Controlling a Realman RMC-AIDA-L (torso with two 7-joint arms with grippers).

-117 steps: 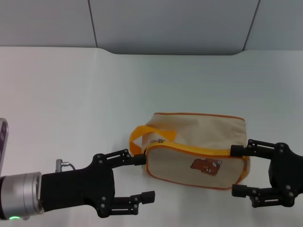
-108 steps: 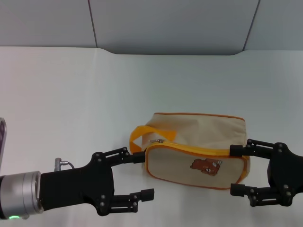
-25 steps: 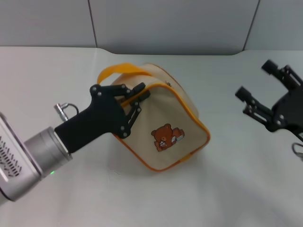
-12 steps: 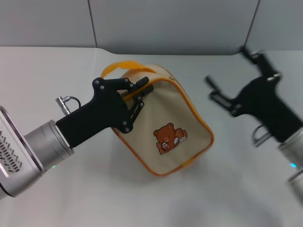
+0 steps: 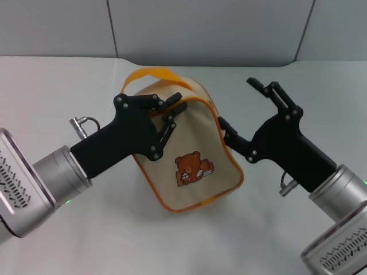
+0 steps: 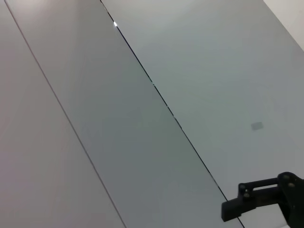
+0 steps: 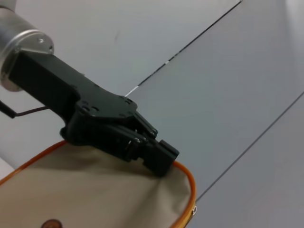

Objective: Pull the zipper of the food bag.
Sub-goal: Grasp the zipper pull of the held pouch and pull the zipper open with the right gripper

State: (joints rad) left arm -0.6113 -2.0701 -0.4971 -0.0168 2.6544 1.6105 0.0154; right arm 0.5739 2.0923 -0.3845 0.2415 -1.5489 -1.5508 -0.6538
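Observation:
The beige food bag (image 5: 189, 154) with orange piping and a brown bear print is tipped up on end on the white table. Its orange loop handle (image 5: 152, 74) is at the top. My left gripper (image 5: 175, 106) is shut on the bag's upper orange-edged rim. The right wrist view shows it (image 7: 159, 156) pinching the bag (image 7: 95, 190). The zipper (image 5: 211, 106) runs along the bag's upper right edge. A tiny silver bit, which may be its pull tab, shows in the right wrist view (image 7: 194, 209). My right gripper (image 5: 239, 106) is open, right beside that edge, with one finger near the zip.
The white table (image 5: 57, 80) stretches all around the bag, with grey wall panels (image 5: 200, 28) behind its far edge. The left wrist view shows only wall panels and one black gripper finger (image 6: 256, 205).
The bag, first flat between both open grippers, is now held tipped up by my left gripper. Over the last second my right gripper swung in from the far right to the bag's zip edge.

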